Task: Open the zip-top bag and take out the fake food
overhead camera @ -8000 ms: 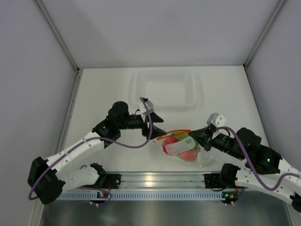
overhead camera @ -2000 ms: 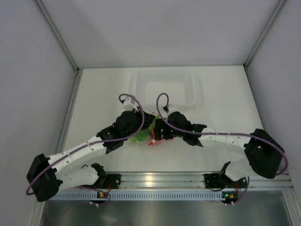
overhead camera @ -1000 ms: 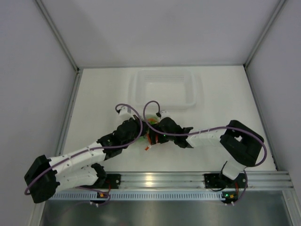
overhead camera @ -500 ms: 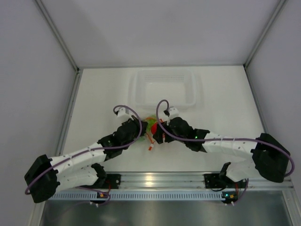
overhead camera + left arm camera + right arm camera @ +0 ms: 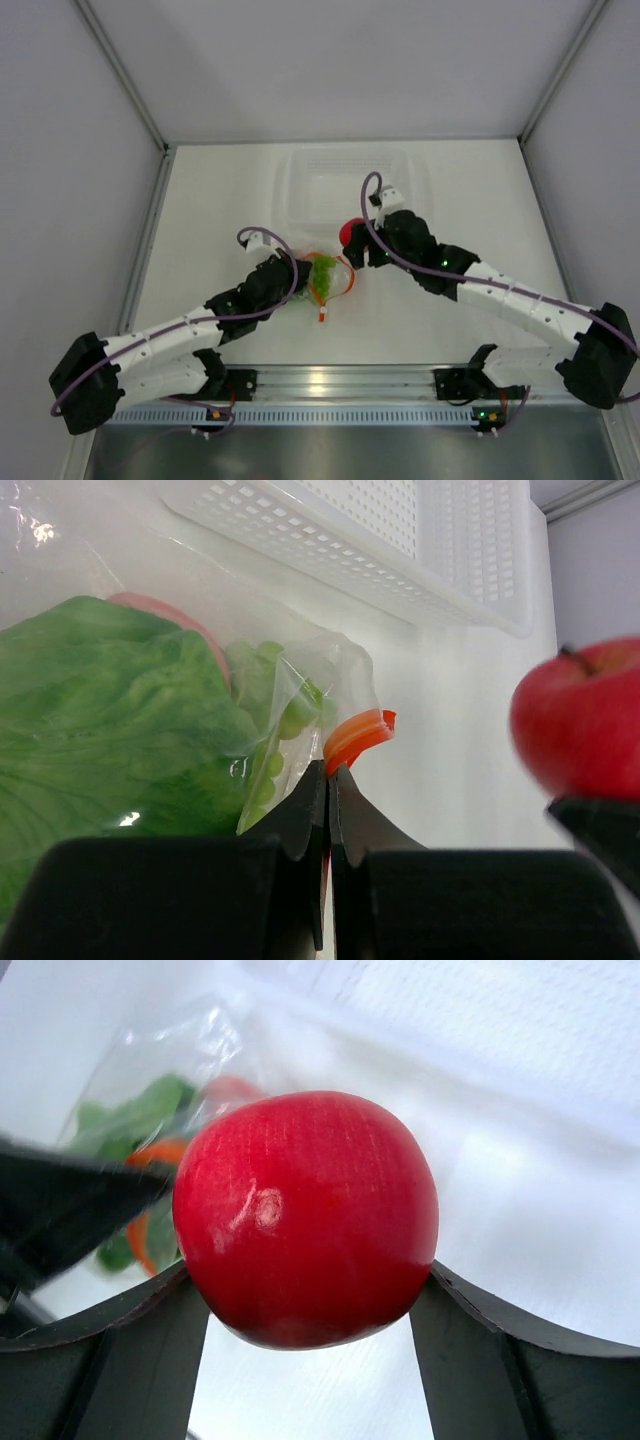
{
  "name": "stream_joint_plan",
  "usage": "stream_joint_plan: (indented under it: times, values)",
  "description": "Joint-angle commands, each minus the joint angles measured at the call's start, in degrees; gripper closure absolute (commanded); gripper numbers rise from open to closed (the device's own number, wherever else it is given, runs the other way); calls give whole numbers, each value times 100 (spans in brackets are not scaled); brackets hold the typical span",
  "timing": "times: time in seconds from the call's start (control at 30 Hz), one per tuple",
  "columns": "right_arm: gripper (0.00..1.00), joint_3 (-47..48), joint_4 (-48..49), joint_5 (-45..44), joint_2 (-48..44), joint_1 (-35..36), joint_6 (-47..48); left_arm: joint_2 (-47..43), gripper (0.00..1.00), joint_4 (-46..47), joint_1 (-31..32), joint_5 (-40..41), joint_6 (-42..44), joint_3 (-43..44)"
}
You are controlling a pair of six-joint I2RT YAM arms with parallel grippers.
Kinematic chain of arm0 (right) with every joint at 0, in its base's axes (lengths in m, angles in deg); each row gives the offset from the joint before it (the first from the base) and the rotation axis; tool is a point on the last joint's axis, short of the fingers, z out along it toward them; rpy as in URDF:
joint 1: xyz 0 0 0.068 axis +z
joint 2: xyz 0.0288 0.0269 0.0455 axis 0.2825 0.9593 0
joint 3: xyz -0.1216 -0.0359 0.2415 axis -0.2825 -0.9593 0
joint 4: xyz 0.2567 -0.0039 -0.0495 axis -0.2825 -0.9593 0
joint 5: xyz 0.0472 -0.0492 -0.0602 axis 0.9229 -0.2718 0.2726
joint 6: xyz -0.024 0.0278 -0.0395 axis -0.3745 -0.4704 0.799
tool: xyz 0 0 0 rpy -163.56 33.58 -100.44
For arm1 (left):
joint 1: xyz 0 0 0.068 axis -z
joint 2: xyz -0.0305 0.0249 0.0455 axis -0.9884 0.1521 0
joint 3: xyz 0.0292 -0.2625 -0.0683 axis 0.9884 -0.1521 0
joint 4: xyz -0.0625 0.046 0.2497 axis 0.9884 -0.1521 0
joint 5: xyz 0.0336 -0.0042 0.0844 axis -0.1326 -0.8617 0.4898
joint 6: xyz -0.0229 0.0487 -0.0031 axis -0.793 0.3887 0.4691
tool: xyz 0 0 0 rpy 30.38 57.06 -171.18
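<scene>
Around the middle of the desk, the zip-top bag point(image 5: 330, 276) is pinched by its orange zip strip point(image 5: 358, 735) in the closed left tool point(image 5: 328, 792). One item is already out: a red apple point(image 5: 308, 1215) is gripped in the right tool point(image 5: 310, 1305), between the bag and the clear tray point(image 5: 422, 205) at the far edge. Lettuce point(image 5: 100, 710), green grapes point(image 5: 272, 762) and a pinkish fruit point(image 5: 165, 612) are seen inside the bag, so most removal is judged left.

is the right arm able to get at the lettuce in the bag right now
Probably not yet. The right gripper is shut on the red fruit, so its fingers are full. The lettuce lies inside the zip-top bag, whose edge the left gripper pinches.
</scene>
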Motion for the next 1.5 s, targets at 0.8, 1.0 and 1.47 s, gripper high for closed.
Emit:
stream_joint_plan:
  times: [0.8, 1.0, 1.47]
  values:
    - [23, 5059, -1405, -35, 4961, -2265, 1426, -138, 100, 156, 29, -381, 181, 316]
    - [2, 4682, -1274, 61, 4382, -2265, 1373, -261, 100, 147, 29, -408, 321, 387]
    - [28, 1633, -264, 1282, 1271, -2046, -216, -191, 100, 156, 29, -426, 330, 598]
